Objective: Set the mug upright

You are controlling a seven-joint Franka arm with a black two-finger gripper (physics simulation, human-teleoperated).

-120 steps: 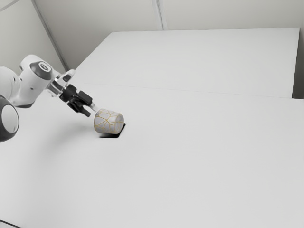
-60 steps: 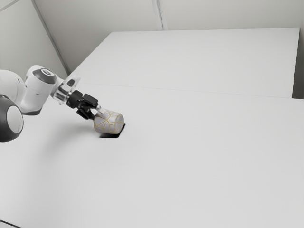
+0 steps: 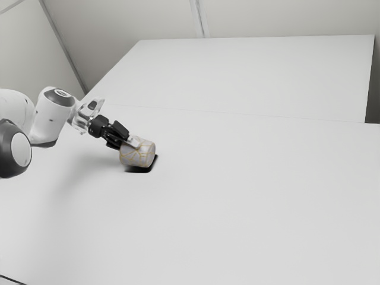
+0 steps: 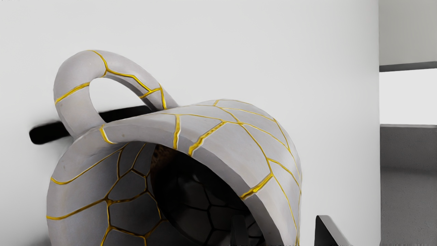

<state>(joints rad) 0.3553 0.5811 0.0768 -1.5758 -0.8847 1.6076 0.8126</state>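
The mug (image 3: 138, 154), pale grey with gold crack lines, lies on its side in the exterior view. At its end nearer the arm is my gripper (image 3: 129, 143), with a fingertip overlapping the mug's upper side. In the wrist view the open mouth of the mug (image 4: 218, 136) faces my hand, and its handle (image 4: 71, 95) sticks out from the side. My gripper (image 4: 278, 227) straddles the mug's wall, one dark finger within the mouth and the other outside, a gap separating the outer one from the wall. The fingers are open.
The white table (image 3: 237, 196) carries a dark shadow beneath the mug. A second white surface (image 3: 255, 74) lies beyond a thin seam. A dark cable (image 3: 12, 279) crosses the exterior view's lower left corner.
My gripper has moved toward the exterior view's right and down, reaching the mug's mouth. The mug has shifted slightly toward the exterior view's right.
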